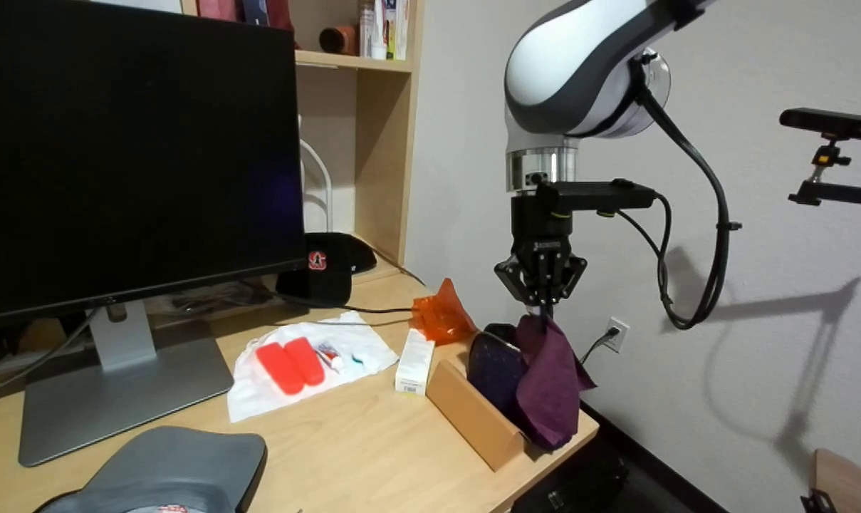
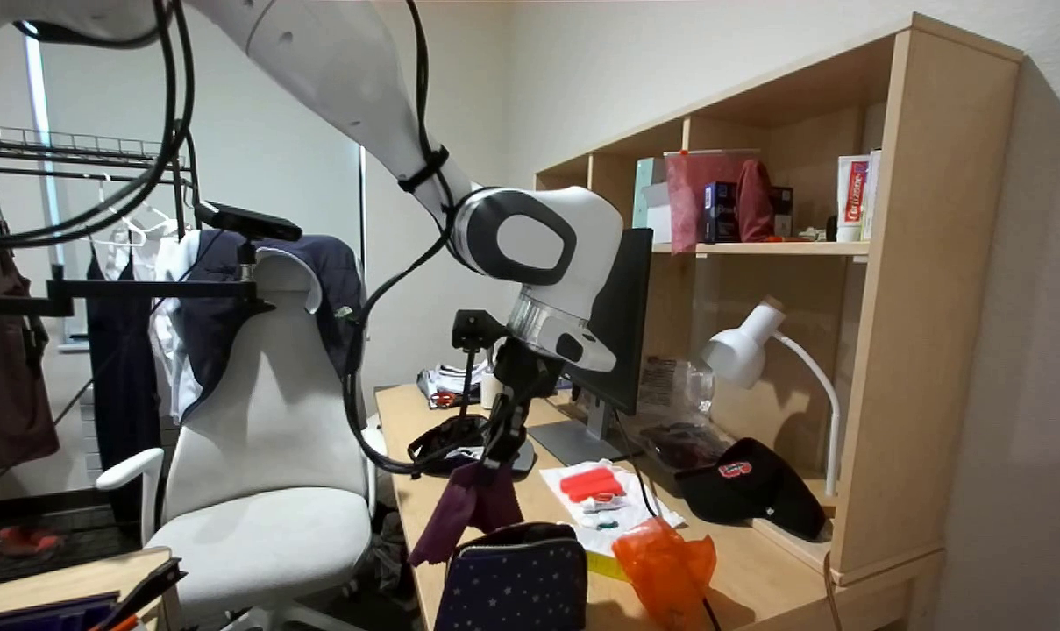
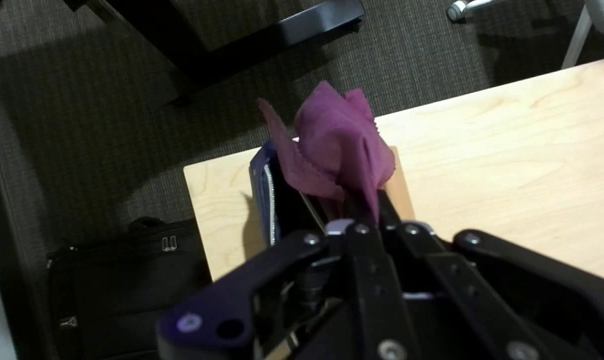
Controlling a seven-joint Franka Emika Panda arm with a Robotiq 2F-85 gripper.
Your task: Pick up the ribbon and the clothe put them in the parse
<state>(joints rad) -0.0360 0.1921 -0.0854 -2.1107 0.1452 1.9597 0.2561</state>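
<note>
Pinching a gathered end of the purple cloth (image 1: 555, 377) in the clenched black gripper (image 1: 542, 310), above the navy purse (image 2: 516, 583) at a corner of the wooden desk (image 1: 345, 456). Dangling partly across the purse's mouth in the wrist view, apparently with much of the fabric outside the rim; touching or just clear, impossible to tell. No clear sight of the ribbon in any view. Probably at the stowing step, and best done by shifting until centred between the toothed rows of the zipper (image 3: 270, 205), lowering slowly, bringing every trailing fold inside, then letting go and lifting straight up. Worth guarding against snags on the metal teeth and tipping the purse off the desk's corner, perhaps using the tan, crisp-edged box (image 1: 473, 417) alongside as a backstop. For the cloth: soft-looking and matte, saw-toothed at the hem, crumpled into petal-like folds, likely to bunch rather than drop flat. For the purse: pale stars on a rounded, slack-sided shape, liable to sag.
</note>
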